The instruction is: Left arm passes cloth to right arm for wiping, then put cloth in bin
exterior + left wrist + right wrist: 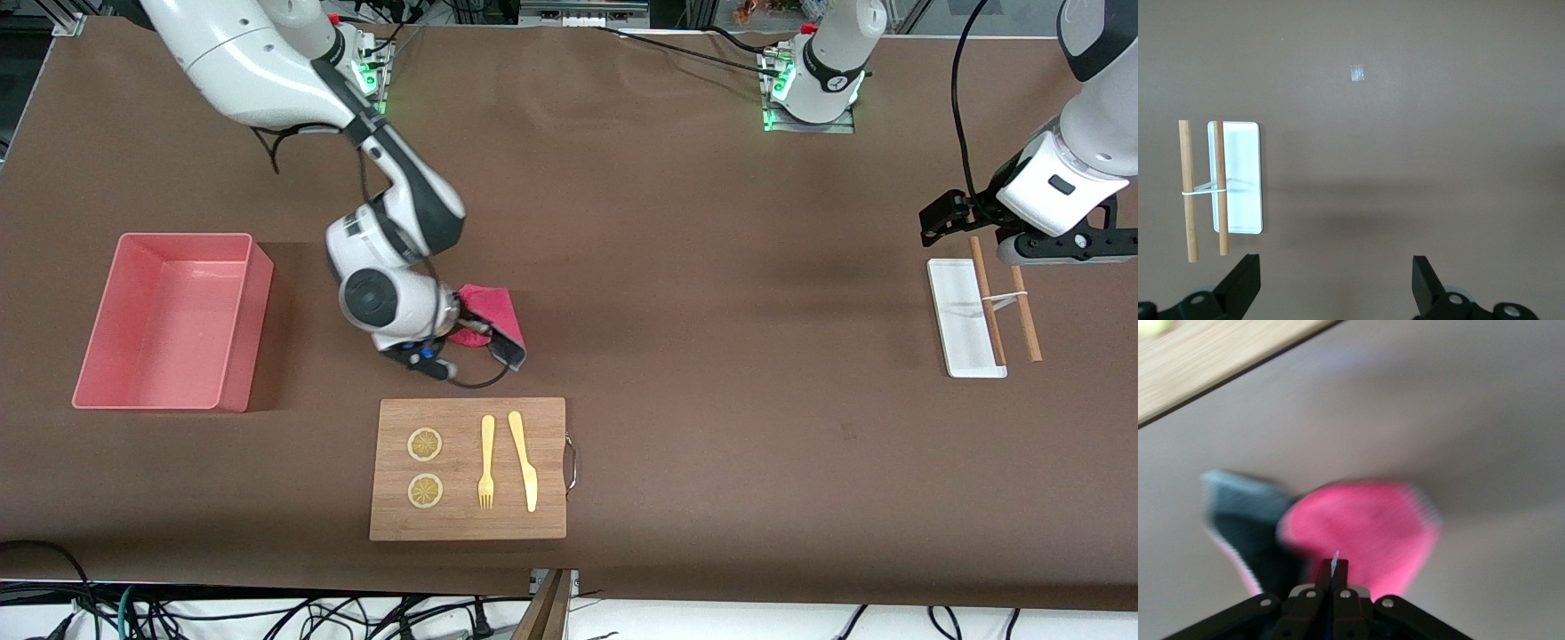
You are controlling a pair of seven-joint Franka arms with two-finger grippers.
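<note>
Right gripper (462,329): it is low over the table, between the bin and the middle of the table, and its fingers are pressed together on an edge of the cloth, as the right wrist view shows.
Cloth (492,313): it is crimson-pink and fuzzy with a grey underside. It hangs and drags from the right gripper, partly folded, so that a grey flap shows beside the pink part (1361,533). It lies just farther from the front camera than the cutting board.
Left gripper (1335,287): it hovers over the table at the left arm's end, near the white tray (963,318), with its fingers wide apart and nothing between them. This arm waits.
Bin (233,329): a pink tub with nothing in it, at the right arm's end of the table, well apart from the cloth.
Cutting board (468,524): it carries two lemon slices (425,468), a fork (486,461) and a knife (524,460).
Sticks (1005,300): two wooden sticks, tied by a white band, lie partly on the white tray.
Handling of the cloth: I judge it light, soft and limp. It will fold and trail, not slip. A pinch at one edge or corner is enough, but the loose part can catch on the bin wall.
Stage: the cloth is being carried toward the bin; the bin step is not yet done.
</note>
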